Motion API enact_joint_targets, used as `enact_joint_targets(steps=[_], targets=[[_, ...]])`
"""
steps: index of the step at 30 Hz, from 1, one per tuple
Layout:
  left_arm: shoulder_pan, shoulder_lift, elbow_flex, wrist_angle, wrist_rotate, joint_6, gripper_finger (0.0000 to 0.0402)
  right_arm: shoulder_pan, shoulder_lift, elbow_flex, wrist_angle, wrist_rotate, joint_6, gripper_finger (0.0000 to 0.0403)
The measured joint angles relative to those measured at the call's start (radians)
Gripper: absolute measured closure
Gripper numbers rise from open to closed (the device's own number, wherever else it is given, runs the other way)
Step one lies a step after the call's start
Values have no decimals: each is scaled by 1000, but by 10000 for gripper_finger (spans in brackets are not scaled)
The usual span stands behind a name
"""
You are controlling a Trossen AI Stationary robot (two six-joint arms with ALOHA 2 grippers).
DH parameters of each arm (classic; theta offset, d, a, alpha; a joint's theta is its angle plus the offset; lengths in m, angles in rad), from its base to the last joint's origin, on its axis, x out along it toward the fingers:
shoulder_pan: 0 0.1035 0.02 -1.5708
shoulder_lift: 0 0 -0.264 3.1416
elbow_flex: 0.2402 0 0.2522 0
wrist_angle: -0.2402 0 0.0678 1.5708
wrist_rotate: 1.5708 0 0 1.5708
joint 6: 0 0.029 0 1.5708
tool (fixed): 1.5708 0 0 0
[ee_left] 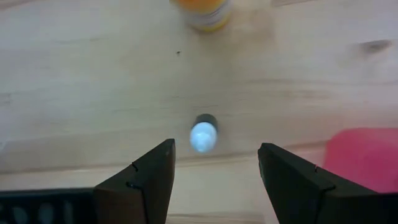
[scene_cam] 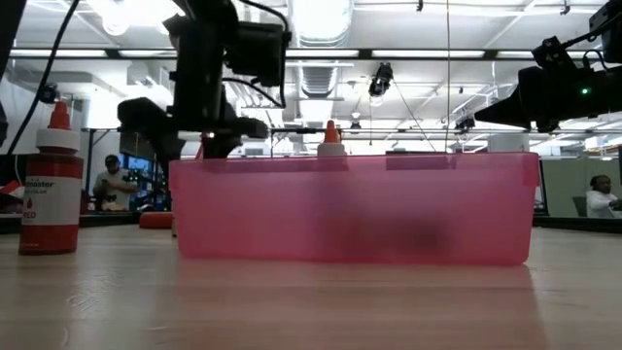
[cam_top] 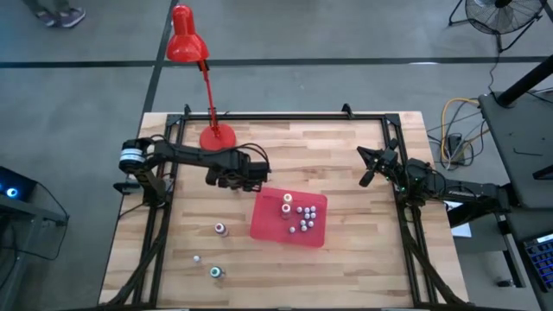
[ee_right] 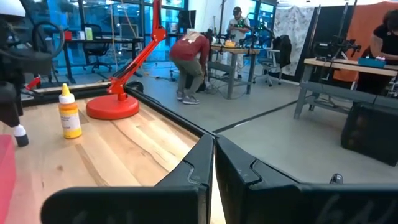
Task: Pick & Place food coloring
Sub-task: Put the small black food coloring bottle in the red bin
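On the wooden tabletop [cam_top: 363, 259], the red bin [cam_top: 268, 226] holds about 11 bottles; 3 wait outside. The left hand [ee_left: 214, 177] hangs open, empty, over a small bottle [ee_left: 203, 134].

The room was brightly and evenly lit from ceiling fixtures [scene_cam: 321, 19], which glared white in the low view. Shadows on the wooden table [cam_top: 346, 250] were faint and soft. In the low view the pink tray [scene_cam: 355, 209] sat close to the lens and looked hazy, its contents smeared. In the left wrist view a white-capped bottle [ee_left: 203, 135] was blurred, and an orange bottle [ee_left: 202, 12] was out of focus.
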Motion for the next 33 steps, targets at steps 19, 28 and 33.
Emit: enact_joint_targets(steps=[19, 28, 33], targets=[[5, -1, -165, 192, 24, -11, 200, 0, 0, 0, 0, 0, 6, 394], [6, -1, -180, 198, 20, -27, 229, 0, 0, 0, 0, 0, 5, 394], [7, -1, -181, 199, 12, -31, 278, 0, 0, 0, 0, 0, 2, 394]])
